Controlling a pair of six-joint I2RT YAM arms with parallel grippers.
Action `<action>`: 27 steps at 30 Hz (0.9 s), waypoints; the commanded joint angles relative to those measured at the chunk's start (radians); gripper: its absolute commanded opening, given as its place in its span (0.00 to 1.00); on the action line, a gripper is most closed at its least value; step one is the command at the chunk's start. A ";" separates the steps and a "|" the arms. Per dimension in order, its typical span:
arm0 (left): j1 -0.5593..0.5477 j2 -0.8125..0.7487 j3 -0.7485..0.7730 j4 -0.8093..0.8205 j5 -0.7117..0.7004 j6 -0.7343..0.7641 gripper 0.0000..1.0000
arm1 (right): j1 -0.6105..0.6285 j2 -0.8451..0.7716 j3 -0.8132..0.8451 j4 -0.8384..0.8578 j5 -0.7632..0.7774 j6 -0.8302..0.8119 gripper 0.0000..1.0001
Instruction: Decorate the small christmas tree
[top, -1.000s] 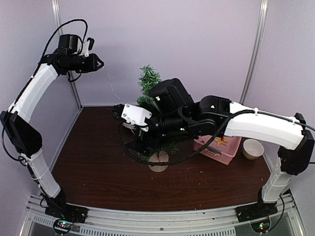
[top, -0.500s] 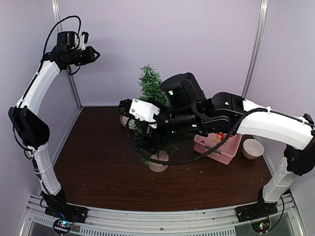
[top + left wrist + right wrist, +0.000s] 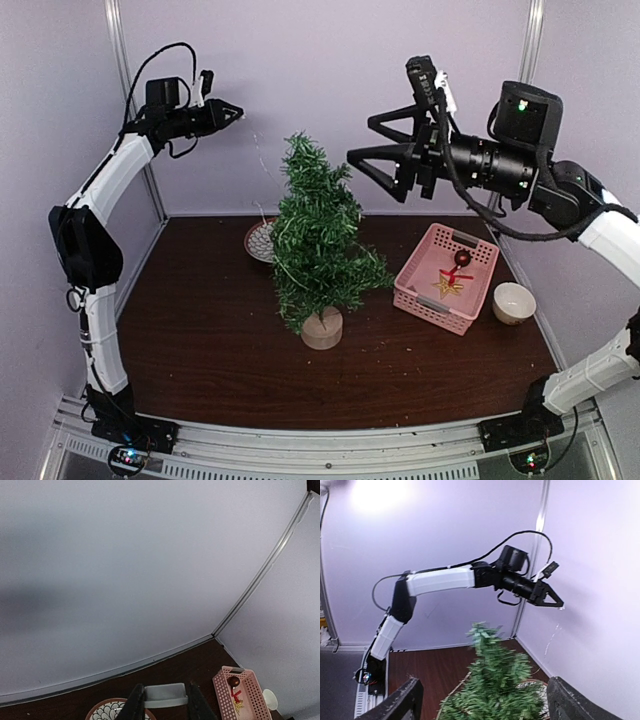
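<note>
1. Location: the small christmas tree (image 3: 318, 240) stands upright at about the middle of the tabletop (image 3: 200, 350), on its round wooden stump (image 3: 322, 330). A pink basket (image 3: 412, 296) lies toward the right edge, and a patterned plate (image 3: 257, 240) lies behind the tree.
2. Handling: judged light. The bristly branches should bend and spring back rather than bear load. The stump is narrow against the spread of the branches, so a sideways push high up is likely to tip the tree.
3. Hold point: grasp the stump, or the trunk just above it. The trunk is largely hidden by the lower branches. Do not grasp branch tips, which will probably slip or deform.
4. Left gripper (image 3: 236, 112): raised near the back left corner, jaws drawn together, apparently pinching a thin pale strand (image 3: 553, 632) that hangs from the tip.
5. Right gripper (image 3: 358, 140): raised beside the treetop, jaws spread wide, holding nothing.
</note>
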 commanded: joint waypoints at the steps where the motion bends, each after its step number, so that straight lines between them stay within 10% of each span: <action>1: -0.055 0.017 0.069 0.136 0.099 -0.002 0.08 | -0.169 0.056 -0.023 0.157 -0.067 0.228 0.84; 9: -0.112 0.056 0.079 0.228 0.190 0.025 0.09 | -0.368 0.322 0.198 0.213 -0.196 0.391 0.64; 27: -0.228 0.067 0.070 0.153 0.319 0.227 0.07 | -0.372 0.767 0.632 0.170 -0.485 0.471 0.45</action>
